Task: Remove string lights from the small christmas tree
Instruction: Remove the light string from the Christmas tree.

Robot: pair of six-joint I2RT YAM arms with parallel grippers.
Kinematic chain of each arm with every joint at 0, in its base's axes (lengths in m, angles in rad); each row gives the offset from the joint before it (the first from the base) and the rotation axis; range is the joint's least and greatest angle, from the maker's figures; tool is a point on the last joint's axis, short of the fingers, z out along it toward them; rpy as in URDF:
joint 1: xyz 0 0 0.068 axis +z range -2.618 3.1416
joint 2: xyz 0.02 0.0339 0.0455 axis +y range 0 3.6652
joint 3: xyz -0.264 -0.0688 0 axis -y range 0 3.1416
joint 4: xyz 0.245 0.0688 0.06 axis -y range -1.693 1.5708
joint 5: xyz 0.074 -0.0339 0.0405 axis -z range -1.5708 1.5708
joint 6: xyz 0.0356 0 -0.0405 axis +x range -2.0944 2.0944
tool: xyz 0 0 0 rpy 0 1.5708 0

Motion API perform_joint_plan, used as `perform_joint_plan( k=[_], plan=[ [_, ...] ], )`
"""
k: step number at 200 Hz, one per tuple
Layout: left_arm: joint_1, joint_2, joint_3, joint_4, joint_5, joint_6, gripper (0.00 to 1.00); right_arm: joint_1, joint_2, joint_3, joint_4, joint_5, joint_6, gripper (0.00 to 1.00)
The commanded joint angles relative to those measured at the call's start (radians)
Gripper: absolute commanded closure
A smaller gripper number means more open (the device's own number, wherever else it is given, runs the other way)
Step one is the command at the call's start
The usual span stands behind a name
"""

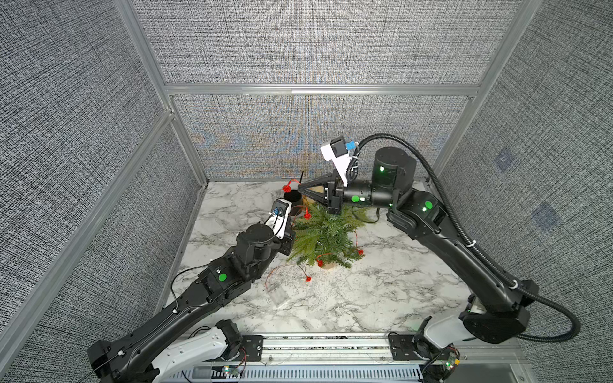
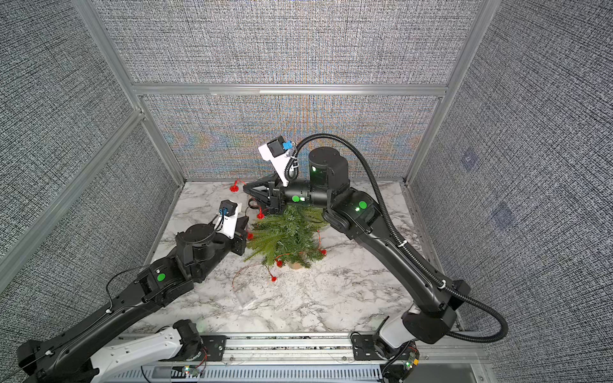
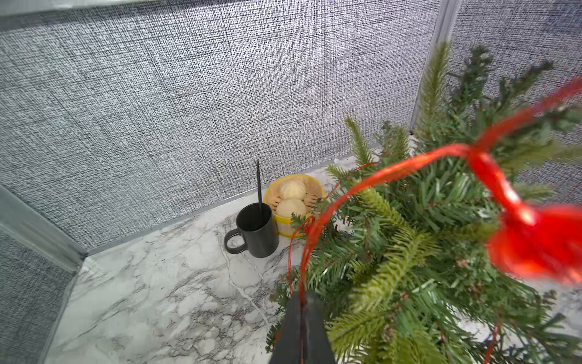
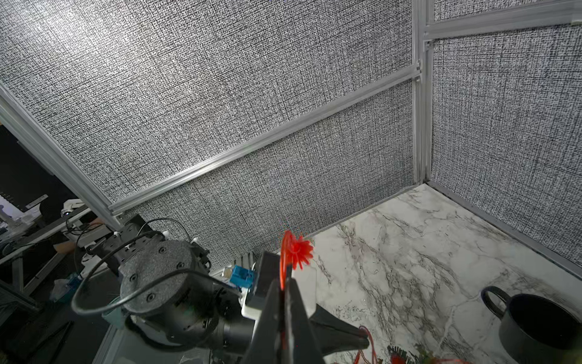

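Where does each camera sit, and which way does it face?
Top views: high at the front, looking down on table, tree, left arm, right arm.
Left wrist: behind the left gripper, shut on the string lights, facing the back wall.
Right wrist: behind the right gripper, shut on the lights, facing the left wall; left arm shows.
Both wrist views share the mug.

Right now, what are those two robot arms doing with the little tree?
They are taking the lights off the tree. The left gripper is shut on the wire right beside the branches. The right gripper is shut on the wire next to a red bulb, held up high. Some bulbs and wire still hang in the tree, and the battery box lies on the table.
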Motion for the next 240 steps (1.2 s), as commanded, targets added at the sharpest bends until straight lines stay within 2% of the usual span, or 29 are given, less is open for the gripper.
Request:
perform_joint_plan(
  k=[1,53,119,185,240],
  plan=[
    [0.0,0.01,0.022,0.02,-0.04,0.033,1.0,0.001,-0.024,-0.023,0.041,0.013,-0.004,1.0],
    [0.007,0.027,0.059,0.045,-0.108,0.104,1.0,0.001,-0.097,-0.132,0.051,0.021,0.011,1.0],
    [0.087,0.063,0.117,0.076,-0.043,0.128,1.0,0.0,-0.185,-0.27,0.06,0.051,0.005,1.0],
    [0.135,0.113,0.202,0.09,-0.007,0.174,1.0,0.001,-0.198,-0.349,0.064,-0.113,-0.026,1.0],
    [0.152,0.124,0.204,0.129,-0.039,0.176,1.0,0.046,-0.173,-0.349,-0.047,-0.133,-0.137,1.0]
  ],
)
